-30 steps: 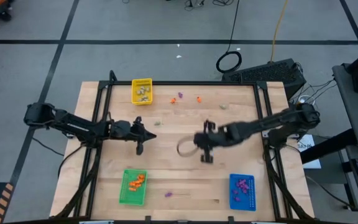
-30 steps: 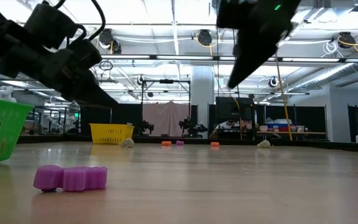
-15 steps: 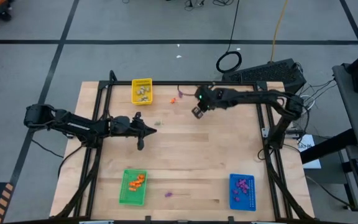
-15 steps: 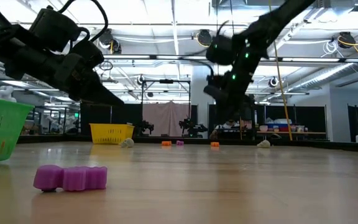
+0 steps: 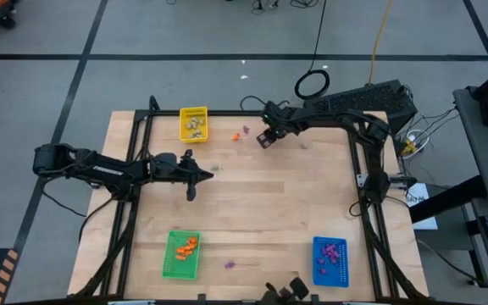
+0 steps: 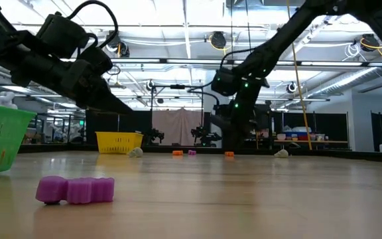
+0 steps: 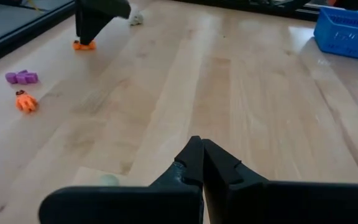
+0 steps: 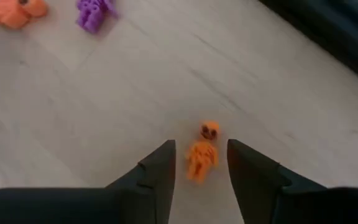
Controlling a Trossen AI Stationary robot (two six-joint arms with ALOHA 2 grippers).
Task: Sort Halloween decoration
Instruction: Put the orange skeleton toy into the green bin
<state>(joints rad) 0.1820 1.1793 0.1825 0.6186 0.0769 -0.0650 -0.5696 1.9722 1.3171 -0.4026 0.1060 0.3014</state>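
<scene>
My right gripper (image 5: 265, 139) hangs low near the table's far edge, open. Its two fingers (image 8: 201, 147) stand on either side of a small orange skeleton-like decoration (image 8: 202, 157) lying on the wood, with a gap on each side. A purple decoration (image 8: 93, 12) and another orange one (image 8: 14, 11) lie a little farther toward the table's left. My left gripper (image 5: 208, 174) hovers left of the table's middle, shut and empty (image 7: 201, 149). A purple decoration (image 6: 75, 189) lies near the front edge, and a beige one (image 5: 303, 145) rests at the far right.
A yellow tray (image 5: 193, 124) with beige pieces stands at the far left. A green tray (image 5: 181, 254) with orange pieces is at the near left, and a blue tray (image 5: 330, 260) with purple pieces at the near right. A tiny pale piece (image 7: 109, 180) lies just below my left gripper.
My right gripper has swung from the table's middle toward the far edge and come down low over the orange decoration. The decorations on the table lie where they were.
</scene>
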